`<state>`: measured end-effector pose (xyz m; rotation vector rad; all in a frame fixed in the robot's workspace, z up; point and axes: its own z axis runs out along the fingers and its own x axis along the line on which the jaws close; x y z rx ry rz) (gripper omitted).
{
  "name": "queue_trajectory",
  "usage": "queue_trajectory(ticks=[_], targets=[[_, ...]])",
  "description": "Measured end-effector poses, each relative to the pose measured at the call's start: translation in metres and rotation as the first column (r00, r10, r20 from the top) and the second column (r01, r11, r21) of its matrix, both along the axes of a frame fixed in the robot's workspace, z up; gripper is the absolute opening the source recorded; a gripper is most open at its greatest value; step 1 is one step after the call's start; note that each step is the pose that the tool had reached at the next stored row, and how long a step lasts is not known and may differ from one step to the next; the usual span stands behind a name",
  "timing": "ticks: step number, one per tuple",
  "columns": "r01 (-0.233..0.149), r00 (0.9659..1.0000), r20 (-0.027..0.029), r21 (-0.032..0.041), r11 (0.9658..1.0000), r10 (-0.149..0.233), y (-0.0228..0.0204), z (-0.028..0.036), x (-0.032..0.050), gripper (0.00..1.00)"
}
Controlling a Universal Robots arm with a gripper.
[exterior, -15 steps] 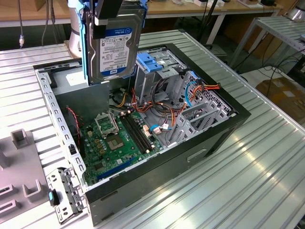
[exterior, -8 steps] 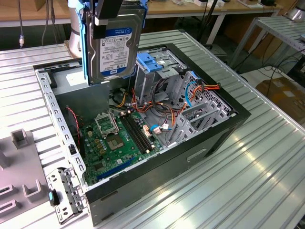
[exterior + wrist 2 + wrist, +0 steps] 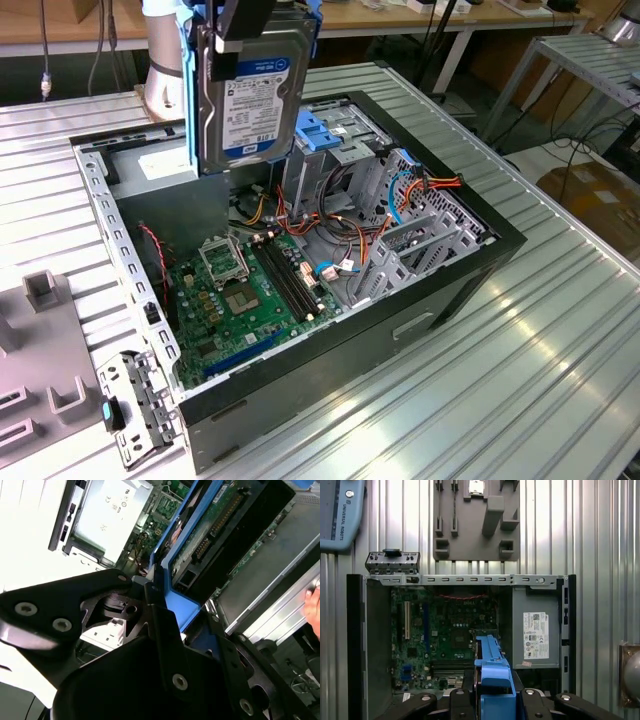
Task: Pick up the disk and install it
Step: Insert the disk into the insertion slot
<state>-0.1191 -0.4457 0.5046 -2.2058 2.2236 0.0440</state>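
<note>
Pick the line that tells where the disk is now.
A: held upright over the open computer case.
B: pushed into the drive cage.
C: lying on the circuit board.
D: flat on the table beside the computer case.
A: in the exterior view the tool grips the disk at its top, upright above the open computer case.

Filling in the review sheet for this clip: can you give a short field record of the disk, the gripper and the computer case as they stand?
disk: in the air, upright, above the open case, label facing the exterior view
gripper: fingers shut on the disk's blue rail
computer case: on its side, open, motherboard exposed
support: ribbed metal table
install status: disk not yet seated in the case
</note>
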Motion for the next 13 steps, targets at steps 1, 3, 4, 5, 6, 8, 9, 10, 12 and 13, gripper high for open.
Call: queue_trajectory(ticks=[1, 3, 4, 5, 6, 8, 9, 10, 12, 13], targets=[[0.0, 1.0, -0.0001, -0.0002, 1.0, 0.0, -0.0001, 0.0001, 0.0017, 0.37], [0.0, 1.0, 0.0, -0.0003, 1.0, 0.0, -0.0002, 0.0, 0.0057, 0.37], [0.0, 1.0, -0.0001, -0.0004, 1.0, 0.0, -0.0002, 0.0, 0.0069, 0.37], [0.0, 1.0, -0.0001, -0.0005, 1.0, 0.0, -0.0003, 0.0001, 0.0084, 0.37], [0.0, 1.0, -0.0001, -0.0006, 1.0, 0.0, -0.0003, 0.0, 0.0097, 0.37], [0.0, 1.0, -0.0001, -0.0008, 1.0, 0.0, -0.0004, 0.0001, 0.0138, 0.37], [0.0, 1.0, 0.0, -0.0008, 1.0, 0.0, -0.0005, 0.0, 0.015, 0.37], [0.0, 1.0, -0.0001, -0.0009, 1.0, 0.0, -0.0005, 0.0001, 0.0166, 0.37], [0.0, 1.0, -0.0001, -0.0009, 1.0, 0.0, -0.0006, 0.0, 0.0194, 0.37], [0.0, 1.0, -0.0001, -0.001, 1.0, 0.0, -0.0006, 0.0, 0.0207, 0.37]])
